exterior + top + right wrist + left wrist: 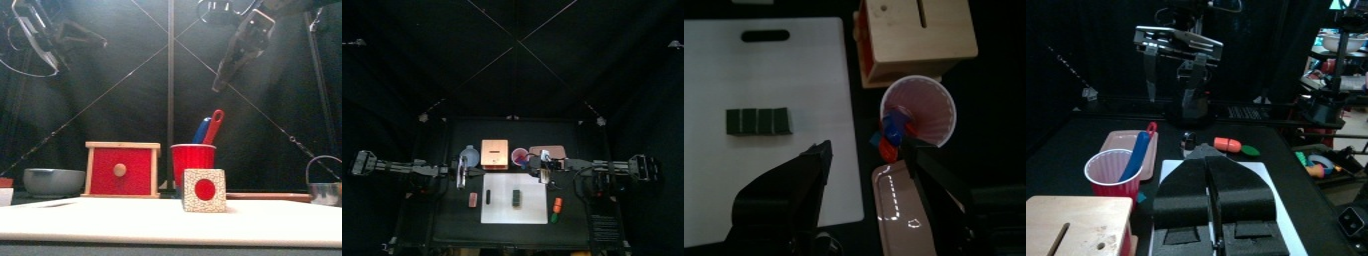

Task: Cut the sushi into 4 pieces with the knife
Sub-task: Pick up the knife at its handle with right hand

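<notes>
The table (449, 215) bears a white cutting board (500, 190). Behind the board stands a wooden box (122, 170), with a red cup (194, 162) just beside it. The left claw (1213, 166) hangs above the table with its jaws together, holding nothing. The right claw (865, 152) hangs above the cup with its jaws apart. The sushi roll (517, 198) lies near the board's middle, its long axis front to back, one end facing the table's front edge. A blue knife (202, 129) and a red knife (214, 124) stand in the cup.

Dim overall; white cutting board (502, 210) brightest (glare streak on pink tray (895, 225)).
</notes>
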Motion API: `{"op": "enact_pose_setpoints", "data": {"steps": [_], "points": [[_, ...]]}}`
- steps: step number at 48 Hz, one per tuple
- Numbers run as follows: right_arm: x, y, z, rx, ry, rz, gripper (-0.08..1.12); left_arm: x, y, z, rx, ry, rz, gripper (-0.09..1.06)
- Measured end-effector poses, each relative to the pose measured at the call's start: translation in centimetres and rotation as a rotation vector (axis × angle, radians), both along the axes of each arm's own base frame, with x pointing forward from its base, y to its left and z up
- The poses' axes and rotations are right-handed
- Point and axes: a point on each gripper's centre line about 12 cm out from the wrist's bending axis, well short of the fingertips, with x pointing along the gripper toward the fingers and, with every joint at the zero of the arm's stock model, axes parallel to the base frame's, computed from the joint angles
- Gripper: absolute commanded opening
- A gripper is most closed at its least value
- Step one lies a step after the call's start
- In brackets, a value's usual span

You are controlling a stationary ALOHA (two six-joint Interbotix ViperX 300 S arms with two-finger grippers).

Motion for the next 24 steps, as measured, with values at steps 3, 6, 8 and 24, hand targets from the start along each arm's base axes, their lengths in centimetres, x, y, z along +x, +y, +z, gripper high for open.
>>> {"op": "enact_pose_setpoints", "data": {"steps": [3,6,8,24], "points": [[0.3,-0.2,-0.4,-0.016,0.025,0.001,0.85,0.0,0.0,0.0,-0.004,0.000,0.002,0.01],[0.5,-0.4,-0.7,-0.033,0.040,0.003,0.84,0.0,0.0,0.0,-0.007,0.002,0.004,0.01],[0.7,-0.4,-0.7,-0.043,0.044,0.005,0.82,0.0,0.1,0.0,-0.010,0.002,0.005,0.01],[1.2,-0.7,-2.4,-0.062,0.135,0.004,0.77,0.0,0.1,0.1,-0.011,-0.002,0.009,0.01]]}}
